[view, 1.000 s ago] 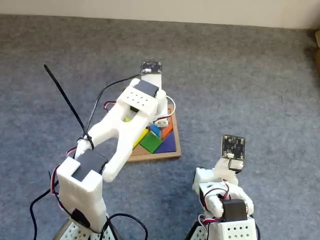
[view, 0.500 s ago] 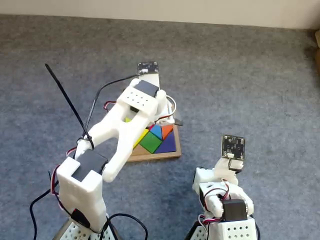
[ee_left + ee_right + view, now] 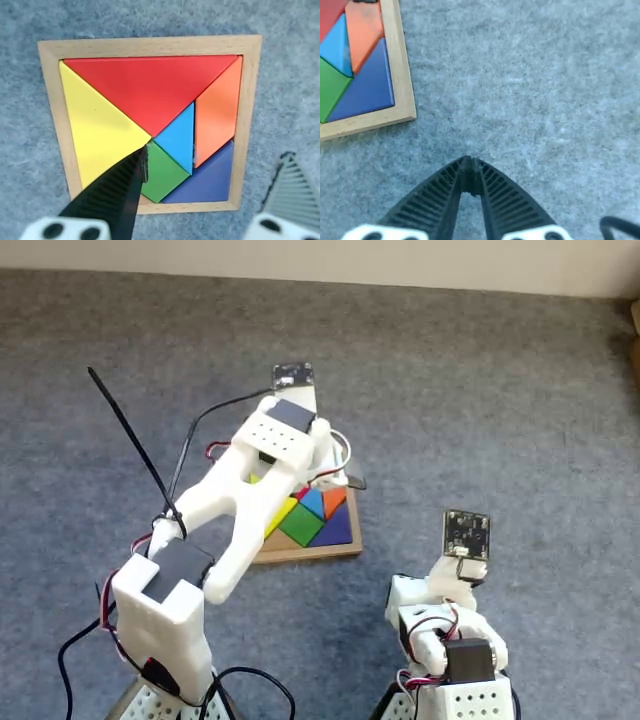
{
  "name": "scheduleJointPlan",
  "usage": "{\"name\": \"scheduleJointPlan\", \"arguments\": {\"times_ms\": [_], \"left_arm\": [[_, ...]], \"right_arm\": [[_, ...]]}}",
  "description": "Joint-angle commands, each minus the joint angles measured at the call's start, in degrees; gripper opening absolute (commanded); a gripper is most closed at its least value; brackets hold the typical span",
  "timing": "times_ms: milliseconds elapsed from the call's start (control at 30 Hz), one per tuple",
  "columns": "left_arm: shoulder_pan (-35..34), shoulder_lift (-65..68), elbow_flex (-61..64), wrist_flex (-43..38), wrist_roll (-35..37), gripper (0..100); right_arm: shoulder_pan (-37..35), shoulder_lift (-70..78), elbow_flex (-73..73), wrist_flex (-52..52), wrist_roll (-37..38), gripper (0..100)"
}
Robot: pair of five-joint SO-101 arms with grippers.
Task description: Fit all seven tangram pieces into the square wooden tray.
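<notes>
The square wooden tray [image 3: 150,45] lies on the grey carpeted surface [image 3: 545,75], coloured tangram pieces [image 3: 150,85] inside. Above the tray the left end effector [image 3: 216,154] gapes open; beside it, the right end effector [image 3: 469,167] is closed.

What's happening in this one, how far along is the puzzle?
The left gripper hangs over the wooden tray with its fingers open, holding nothing. Six coloured pieces lie flat in the tray, among them the red triangle and the yellow triangle. One finger hides the corner beside the green piece, so a seventh cannot be confirmed. The right gripper is shut over the carpet beside the tray.
</notes>
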Motion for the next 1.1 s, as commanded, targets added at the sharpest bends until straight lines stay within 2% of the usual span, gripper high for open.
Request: {"name": "scheduleJointPlan", "arguments": {"times_ms": [0,133,333,633,833,1067], "left_arm": [[0.5,-0.5,-0.6,-0.7,1.1,38],[2.4,-0.4,0.0,-2.6,5.1,38],[4.4,0.0,0.0,-3.1,5.5,38],[7.8,11.7,-4.7,-3.4,5.4,38],[7.7,12.6,-10.7,4.4,5.6,38],[7.8,12.5,-11.5,6.7,5.6,38]], "right_arm": [[0.6,-1.2,6.5,0.5,0.7,0.5],[0.6,-1.2,6.5,0.5,0.7,0.5],[0.6,-1.2,6.5,0.5,0.7,0.5],[0.6,-1.2,6.5,0.5,0.7,0.5],[0.6,-1.2,6.5,0.5,0.7,0.5],[0.6,-1.2,6.5,0.5,0.7,0.5]]}}
